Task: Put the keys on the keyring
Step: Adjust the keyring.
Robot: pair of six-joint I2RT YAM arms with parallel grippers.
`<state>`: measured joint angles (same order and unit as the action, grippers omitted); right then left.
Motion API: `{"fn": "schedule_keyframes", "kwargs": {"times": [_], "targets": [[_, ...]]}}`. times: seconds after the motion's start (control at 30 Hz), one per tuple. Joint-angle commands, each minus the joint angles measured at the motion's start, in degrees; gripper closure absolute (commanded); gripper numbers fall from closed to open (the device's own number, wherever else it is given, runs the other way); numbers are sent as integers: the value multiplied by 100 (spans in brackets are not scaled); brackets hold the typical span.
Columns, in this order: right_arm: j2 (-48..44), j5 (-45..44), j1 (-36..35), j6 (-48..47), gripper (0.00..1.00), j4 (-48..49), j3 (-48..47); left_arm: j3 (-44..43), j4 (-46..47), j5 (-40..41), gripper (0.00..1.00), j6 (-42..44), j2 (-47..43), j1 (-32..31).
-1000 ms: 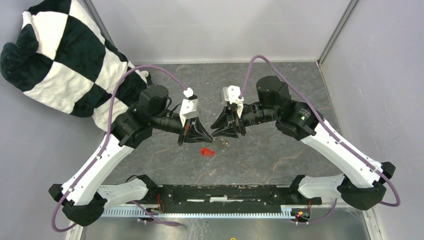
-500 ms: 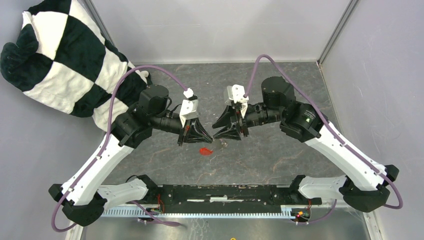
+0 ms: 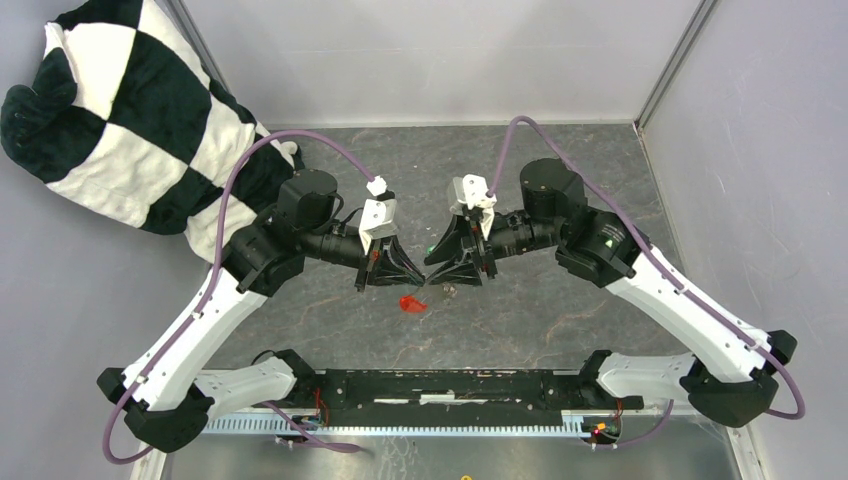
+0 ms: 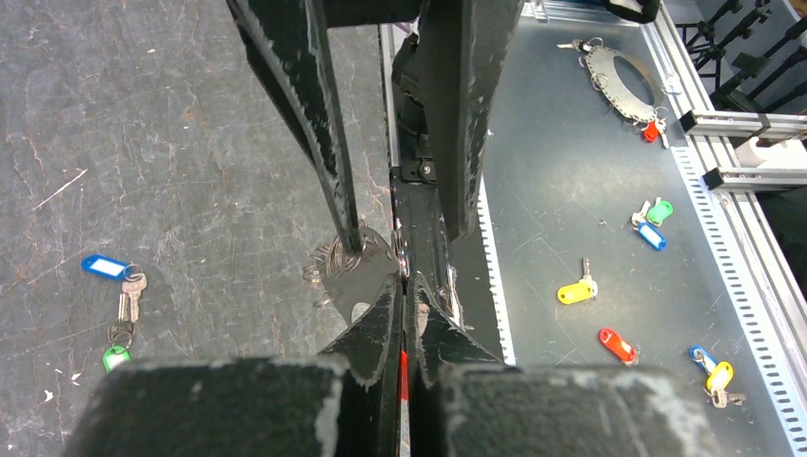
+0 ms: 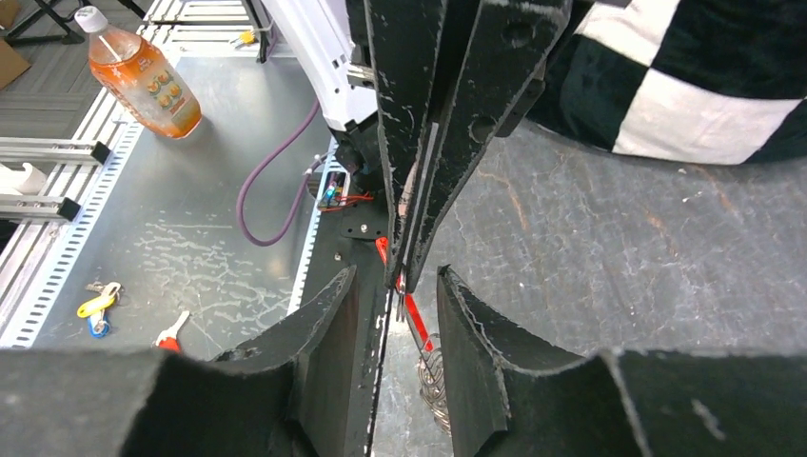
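My left gripper [image 3: 408, 276] is shut on the keyring's thin metal part. In the left wrist view a red sliver [image 4: 403, 367] shows between the closed fingers. The grey-brown chain clump [image 5: 433, 381] hangs below the tag and also shows in the left wrist view [image 4: 328, 262]. My right gripper [image 3: 438, 264] is open and faces the left one tip to tip. Its fingers [image 5: 324, 314] flank the left gripper's tip and the tag [image 5: 411, 312]. The keys lie on the table beyond: blue head [image 4: 102, 266], green head [image 4: 115, 358]. A green speck [image 3: 432, 244] shows by the right gripper.
A black-and-white checkered cushion [image 3: 110, 110] lies at the far left corner. The grey walls [image 3: 760, 150] close in the table on the right and at the back. The metal shelf [image 4: 571, 171] at the near edge holds several other tagged keys. An orange bottle [image 5: 143, 81] stands there.
The right arm has shifted slightly, its open gripper closing in on the left gripper's tip. The left gripper and the red tag have stayed put.
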<state>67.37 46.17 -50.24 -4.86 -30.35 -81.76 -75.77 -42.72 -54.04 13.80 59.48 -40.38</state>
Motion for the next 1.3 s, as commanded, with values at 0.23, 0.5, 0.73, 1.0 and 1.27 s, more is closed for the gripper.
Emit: {"fn": "schedule_keyframes", "kwargs": {"times": [0.23,0.5,0.73,1.0,1.27], "targets": [[126,150,21,143,63,271,102,-263,245,-55,98,169,6,-2],[212,199,14,135,72,238,155,-278,245,-36,98,167,-11,-1],[-55,-114,14,351,98,874,404,-243,238,-58,98,145,-31,3],[-744,-513,94,794,100,2150,1181,-353,213,-25,55,-46,-22,-4],[-1170,-495,138,1281,100,3214,1899,-323,46,160,56,322,-39,4]]}}
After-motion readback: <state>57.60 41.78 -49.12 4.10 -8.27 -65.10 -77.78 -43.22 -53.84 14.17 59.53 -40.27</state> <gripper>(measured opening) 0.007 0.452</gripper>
